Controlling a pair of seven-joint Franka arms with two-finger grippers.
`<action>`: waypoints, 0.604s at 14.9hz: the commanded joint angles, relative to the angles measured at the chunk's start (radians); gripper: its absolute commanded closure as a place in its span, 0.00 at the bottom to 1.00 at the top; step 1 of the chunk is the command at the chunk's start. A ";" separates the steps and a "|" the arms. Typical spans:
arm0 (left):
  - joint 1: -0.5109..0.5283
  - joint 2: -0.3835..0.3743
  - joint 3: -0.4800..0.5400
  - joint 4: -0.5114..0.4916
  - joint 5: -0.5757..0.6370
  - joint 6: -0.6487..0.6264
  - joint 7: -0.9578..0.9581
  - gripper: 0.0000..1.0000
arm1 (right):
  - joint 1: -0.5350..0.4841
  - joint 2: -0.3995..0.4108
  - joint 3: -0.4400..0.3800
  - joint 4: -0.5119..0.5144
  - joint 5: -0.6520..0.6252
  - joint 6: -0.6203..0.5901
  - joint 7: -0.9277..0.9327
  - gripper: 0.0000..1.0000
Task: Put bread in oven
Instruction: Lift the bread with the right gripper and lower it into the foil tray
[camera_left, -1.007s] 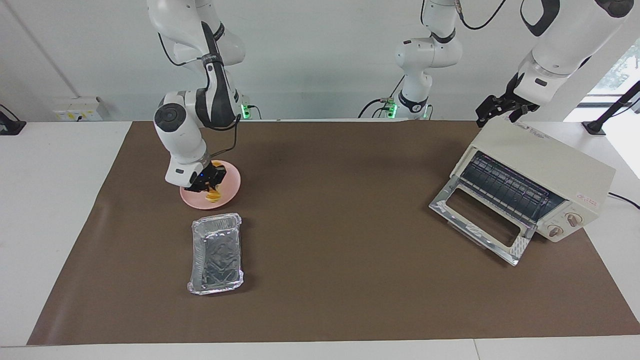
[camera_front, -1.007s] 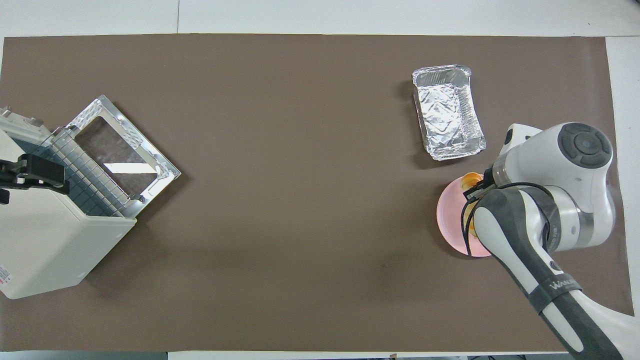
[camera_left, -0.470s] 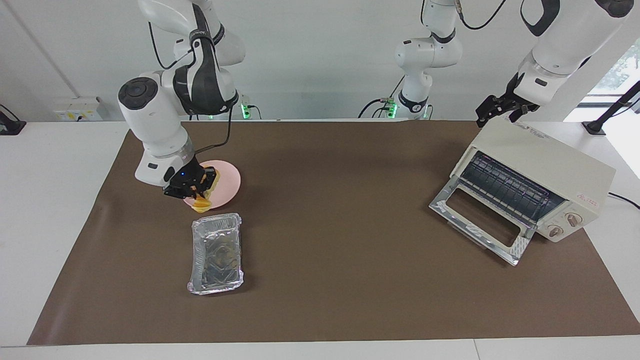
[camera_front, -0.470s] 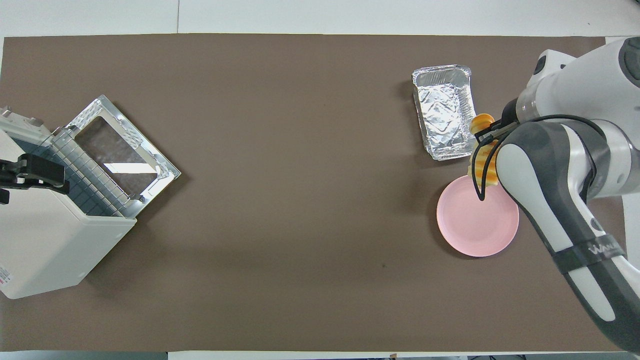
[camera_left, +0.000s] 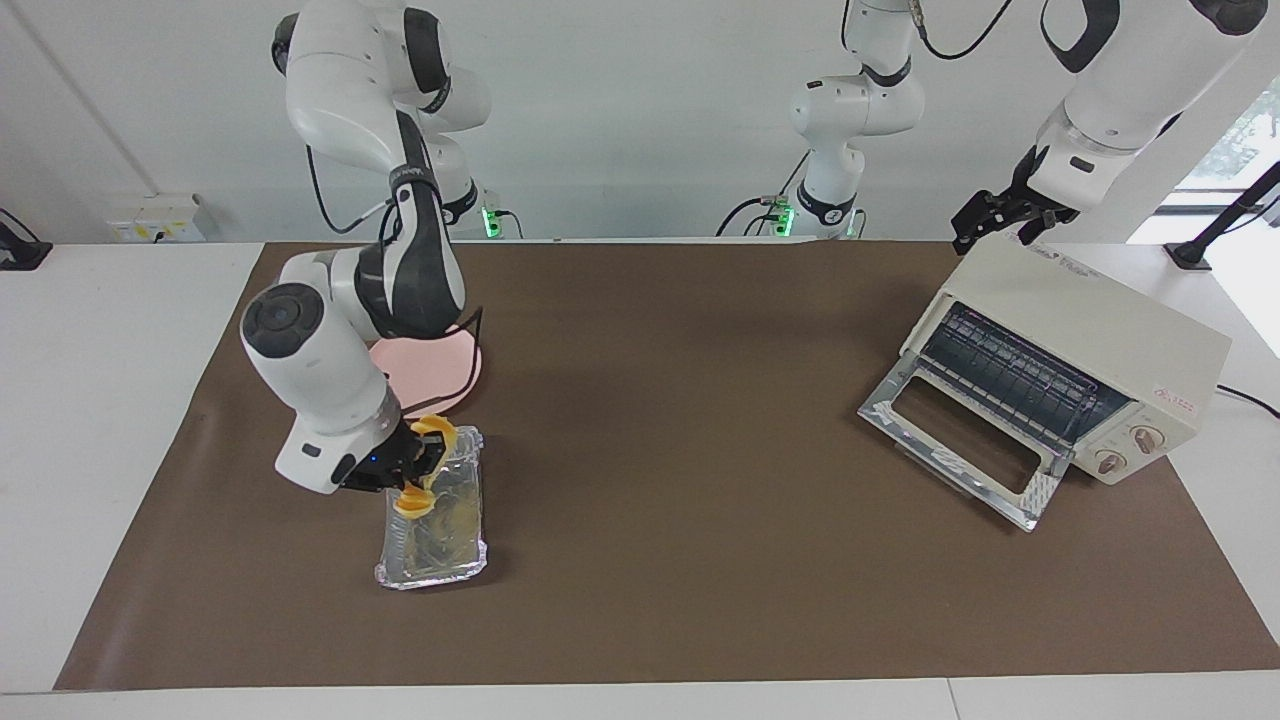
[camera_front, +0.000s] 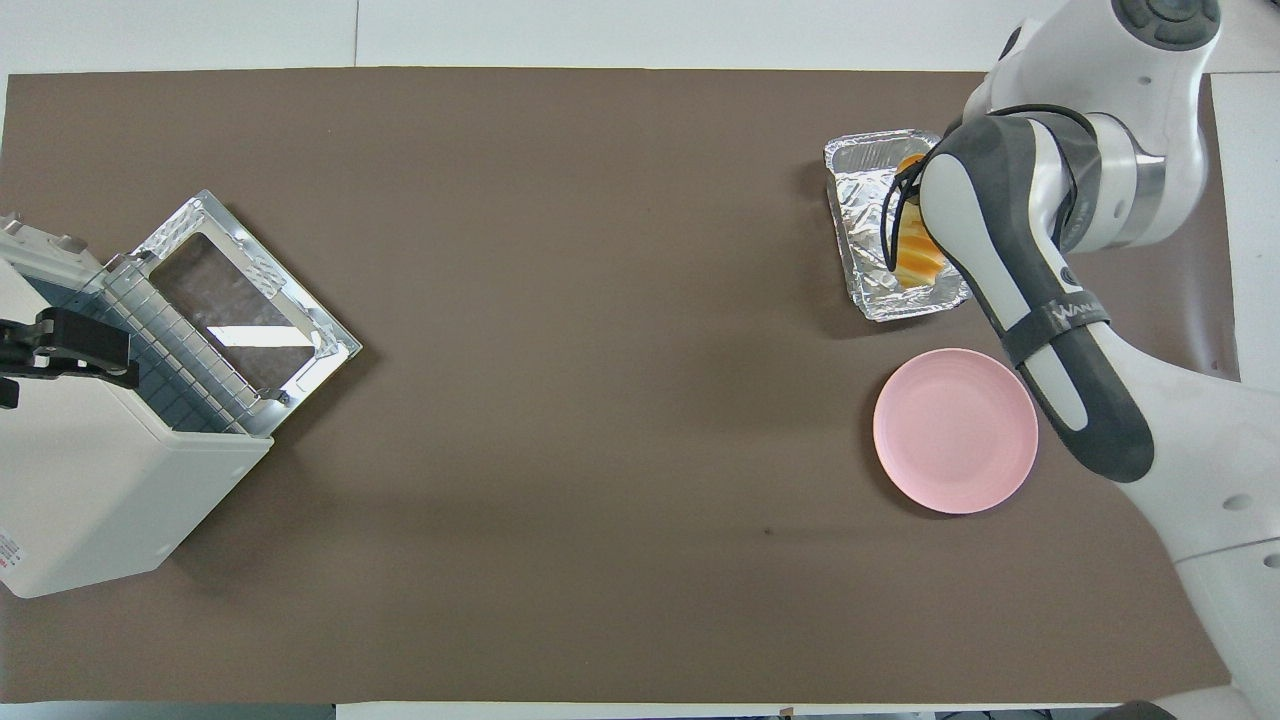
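Observation:
The yellow-orange bread (camera_left: 413, 503) (camera_front: 918, 265) hangs crosswise in my right gripper (camera_left: 415, 468), which is shut on it. It is over the end of the silver foil tray (camera_left: 440, 530) (camera_front: 868, 205) that lies nearer the robots; whether it touches the foil I cannot tell. In the overhead view the right arm hides the gripper itself. The cream-white oven (camera_left: 1090, 320) (camera_front: 100, 500) stands at the left arm's end of the table with its glass door (camera_left: 885, 408) (camera_front: 335, 345) dropped open and the wire rack showing. My left gripper (camera_left: 985, 222) (camera_front: 60, 345) waits open over the oven's top, holding nothing.
The round pink plate (camera_left: 445, 365) (camera_front: 955, 430) lies bare, beside the tray and nearer the robots. A brown mat (camera_left: 680, 400) covers the table between tray and oven. The oven's open door juts out over the mat.
My right arm lifted the bread off the pink plate and carried it away from the robots until it was over the foil tray. The left arm, oven and tray stayed put.

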 joint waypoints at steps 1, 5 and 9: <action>0.012 -0.027 -0.003 -0.029 -0.018 0.011 0.002 0.00 | -0.001 0.082 0.002 0.089 0.011 -0.001 0.022 1.00; 0.012 -0.027 -0.003 -0.030 -0.018 0.011 0.002 0.00 | -0.001 0.113 0.004 0.078 0.002 0.059 0.020 1.00; 0.010 -0.027 -0.003 -0.030 -0.018 0.011 0.001 0.00 | 0.006 0.096 0.004 -0.003 0.016 0.172 0.023 1.00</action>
